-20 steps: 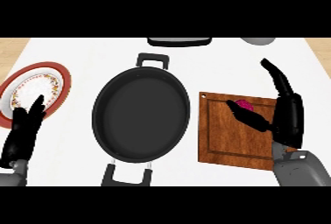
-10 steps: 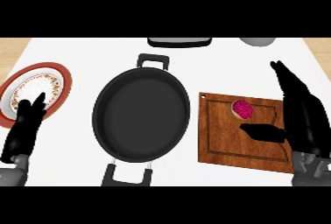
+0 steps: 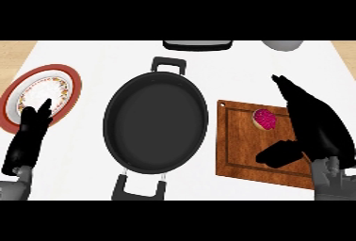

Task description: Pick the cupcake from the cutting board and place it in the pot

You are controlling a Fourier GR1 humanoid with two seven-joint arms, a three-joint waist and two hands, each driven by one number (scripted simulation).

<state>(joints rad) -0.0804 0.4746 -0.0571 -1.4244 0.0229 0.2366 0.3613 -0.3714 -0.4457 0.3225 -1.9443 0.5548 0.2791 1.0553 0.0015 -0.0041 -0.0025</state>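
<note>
A cupcake (image 3: pixel 265 119) with pink frosting sits near the top of a brown wooden cutting board (image 3: pixel 243 150) at the right. My right hand (image 3: pixel 313 127) hangs over the board just right of the cupcake, open, fingers straight toward the far side and thumb jutting left below the cupcake; it does not touch it. A black pot (image 3: pixel 156 122) with two handles lies in the middle, nothing inside. My left hand (image 3: pixel 29 136) rests open at the lower left.
A red-rimmed patterned plate (image 3: pixel 59 80) lies at the far left, partly under my left hand. A dark tray (image 3: pixel 198 45) and a grey bowl (image 3: pixel 281 45) show at the far edge.
My right hand has slid right and back toward me, uncovering the cupcake, which stays on the board. The left hand has barely moved.
</note>
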